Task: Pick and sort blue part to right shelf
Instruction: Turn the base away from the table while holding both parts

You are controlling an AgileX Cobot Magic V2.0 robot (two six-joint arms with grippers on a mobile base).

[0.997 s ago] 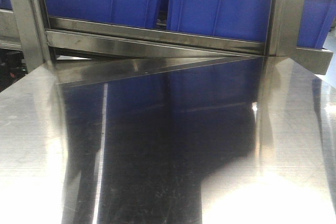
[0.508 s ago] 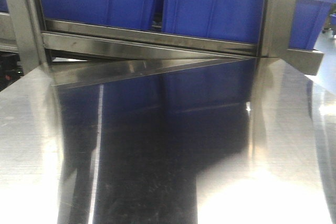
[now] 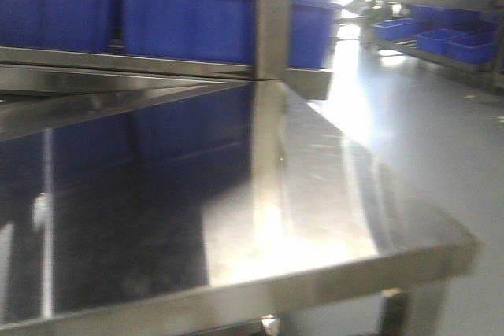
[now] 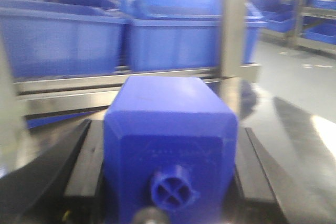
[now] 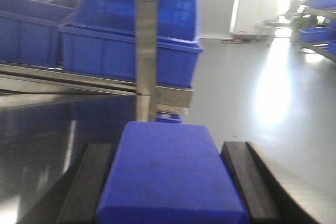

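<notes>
Two parts are riding clamped, a blue plastic block with a round nub (image 4: 170, 135) in the left gripper (image 4: 169, 153) and a plain blue plastic block (image 5: 170, 169) in the right gripper (image 5: 169, 182), while the front view is swinging rightward along the steel-framed right shelf (image 3: 118, 62), suggesting repositioning before placement.

Glare: we see white bloom on the table (image 3: 264, 245) and the floor (image 3: 409, 139).
Blur: we find every view soft.
</notes>
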